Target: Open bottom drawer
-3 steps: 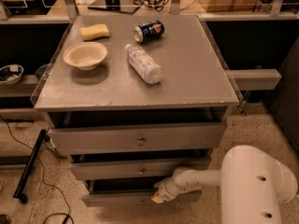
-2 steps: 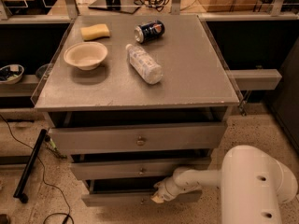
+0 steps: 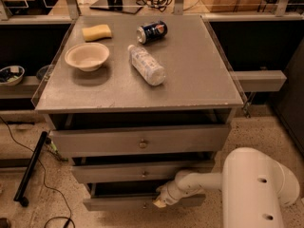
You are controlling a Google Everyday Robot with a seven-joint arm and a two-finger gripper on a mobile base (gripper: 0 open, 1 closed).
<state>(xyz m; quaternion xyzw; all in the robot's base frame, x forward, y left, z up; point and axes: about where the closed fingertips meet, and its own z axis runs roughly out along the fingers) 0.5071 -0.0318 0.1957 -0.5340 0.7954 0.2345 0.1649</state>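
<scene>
1. The gripper point(image 3: 160, 201) is low down, below the front edge of the counter point(image 3: 199, 80) and a little right of its middle. It is right up against the face of the bottom drawer point(image 3: 114, 204).
2. The gripper's tip is visible at the drawer front and is shut, but I cannot tell whether it is pinching something thin.
3. The white arm point(image 3: 202, 180) reaches in from the right, out of a large rounded white housing point(image 3: 254, 189) below the counter's front right corner.
4. The bottom drawer is the lowest and narrowest of three grey fronts under the front edge. A dark gap shows above it, so it may be slightly out, though this is hard to judge.
5. Above it sit the middle drawer point(image 3: 109, 173) and the wide top drawer point(image 3: 95, 142), each with a small centre knob.
6. On the counter, a yellow sponge point(image 3: 97, 32) lies near the back left corner.
7. A beige bowl point(image 3: 87, 56) stands upright just in front of the sponge, along the left edge.
8. A blue can point(image 3: 152, 31) lies on its side near the middle of the back edge.
9. A clear plastic bottle point(image 3: 146, 64) lies on its side near the centre, right of the bowl and in front of the can.
10. A black pole point(image 3: 31, 167) lies on the floor below the front left corner.
</scene>
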